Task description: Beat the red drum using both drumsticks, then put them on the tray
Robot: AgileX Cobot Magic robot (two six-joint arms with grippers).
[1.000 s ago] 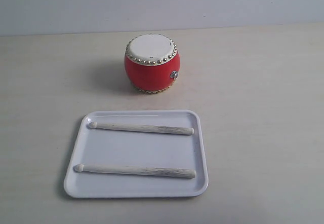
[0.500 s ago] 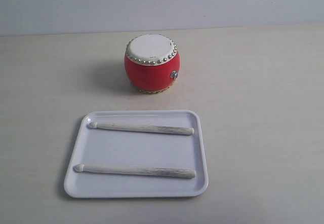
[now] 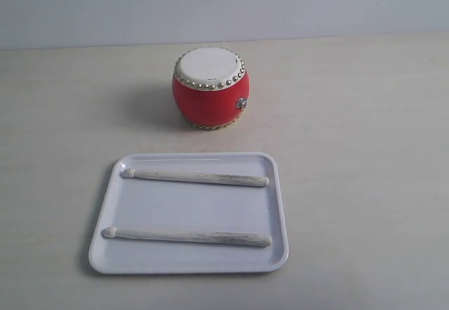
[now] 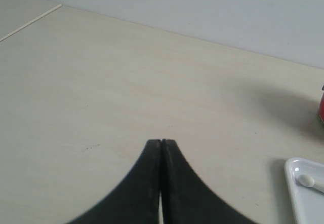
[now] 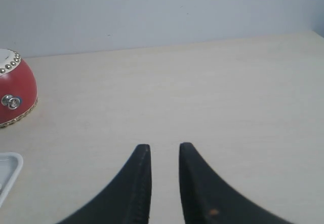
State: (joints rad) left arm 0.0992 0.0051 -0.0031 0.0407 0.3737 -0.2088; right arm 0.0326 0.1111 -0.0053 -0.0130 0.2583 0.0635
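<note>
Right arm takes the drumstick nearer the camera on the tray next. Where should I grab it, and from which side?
Grip the near drumstick at its thicker butt end, on the right, coming straight down with fingers across the shaft. It lies flat along the tray, so the low rim likely blocks a side approach.

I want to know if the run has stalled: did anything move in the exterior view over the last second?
Nothing visibly changed. The far drumstick and the near drumstick lie where they were on the tray, and the drum stands in the same spot behind it.
</note>
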